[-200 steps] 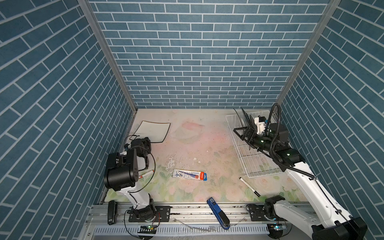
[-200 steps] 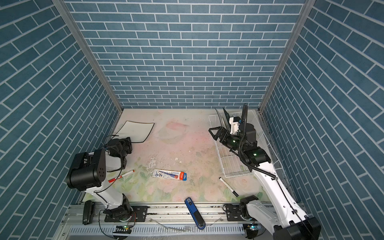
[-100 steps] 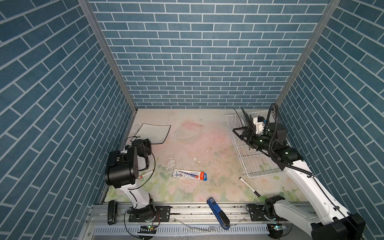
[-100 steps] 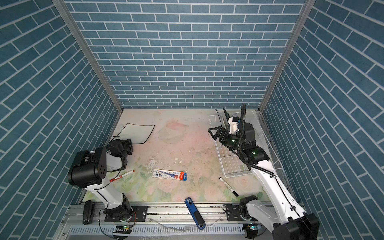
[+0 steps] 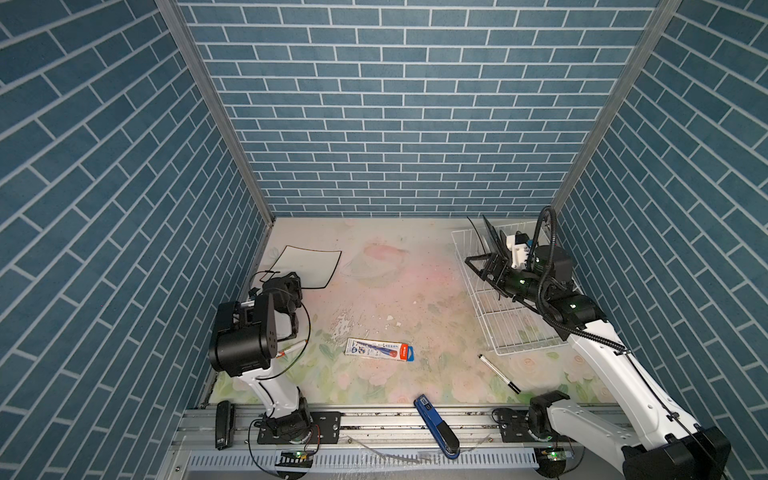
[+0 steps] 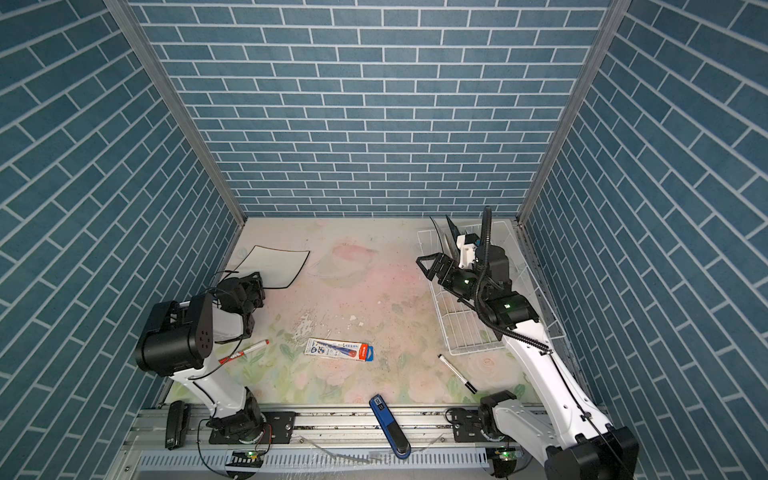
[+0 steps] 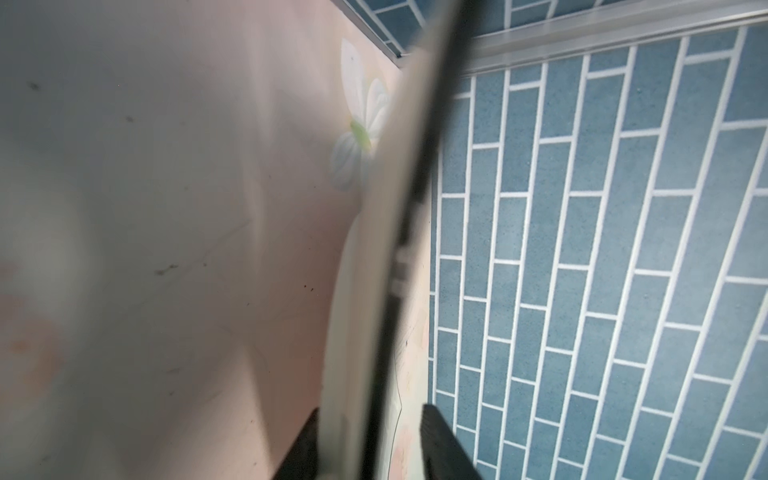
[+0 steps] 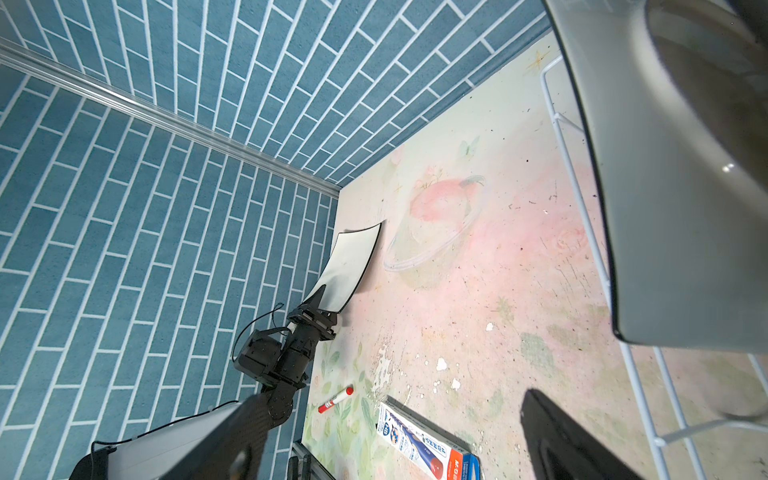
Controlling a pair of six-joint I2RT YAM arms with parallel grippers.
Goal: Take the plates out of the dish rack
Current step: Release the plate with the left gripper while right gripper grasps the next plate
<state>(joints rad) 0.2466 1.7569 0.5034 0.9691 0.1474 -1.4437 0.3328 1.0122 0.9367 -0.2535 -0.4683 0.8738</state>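
One plate within left tool (flat)

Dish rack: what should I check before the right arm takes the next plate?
1. Right gripper open: ok.
2. Plates standing in the dish rack: ok.
3. Nearest plate has its rim between the right jaws: cannot tell.
4. Unloaded square plate out on the table: ok.
5. Left gripper clear of that plate: not ok, its open jaws straddle the rim.
6. Pen and box outside the rack: ok.
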